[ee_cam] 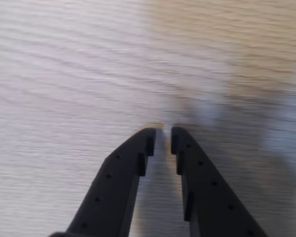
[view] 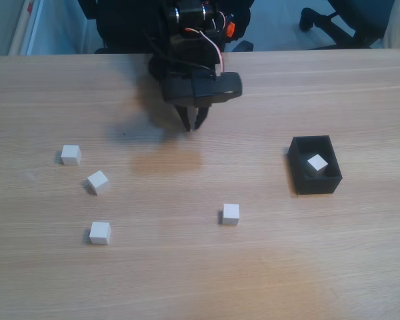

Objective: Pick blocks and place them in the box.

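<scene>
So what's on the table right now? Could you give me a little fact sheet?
surface: wooden table
box: black tray, right side of the fixed view
block in box: one
loose blocks: four white cubes
gripper: near the far edge, jaws almost closed, holding nothing

Soft, even light falls on the wooden table (view: 267, 267) in the fixed view, which is slightly soft and grainy; the arm casts a diffuse shadow to its left. In the wrist view the table's grain is smeared with blur, washed pale at the left and shadowed at the right.
</scene>
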